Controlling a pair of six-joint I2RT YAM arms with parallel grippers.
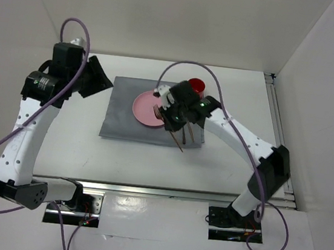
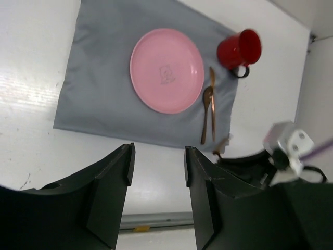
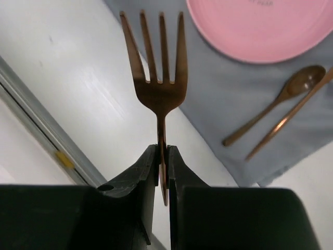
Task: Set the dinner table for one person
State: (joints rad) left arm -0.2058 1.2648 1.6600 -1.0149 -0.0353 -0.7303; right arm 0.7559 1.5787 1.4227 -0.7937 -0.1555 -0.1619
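Note:
The white dinner table (image 1: 150,162) carries a grey cloth (image 1: 122,113). On the cloth lie a pink plate (image 1: 146,107), a red mug (image 1: 196,86), and a copper spoon (image 2: 206,112) and knife (image 2: 213,104) just right of the plate. My right gripper (image 3: 162,156) is shut on the handle of a copper fork (image 3: 158,78), held tines-forward above the cloth's near edge. In the top view this gripper (image 1: 169,118) hovers over the plate's right rim. My left gripper (image 2: 156,164) is open and empty, raised over the table; in the top view it (image 1: 97,79) is left of the cloth.
A metal rail (image 1: 146,191) runs along the table's near edge, and another runs along the right side (image 1: 279,132). White walls enclose the left, back and right. Purple cables loop above both arms. The right arm (image 2: 270,166) fills the left wrist view's lower right.

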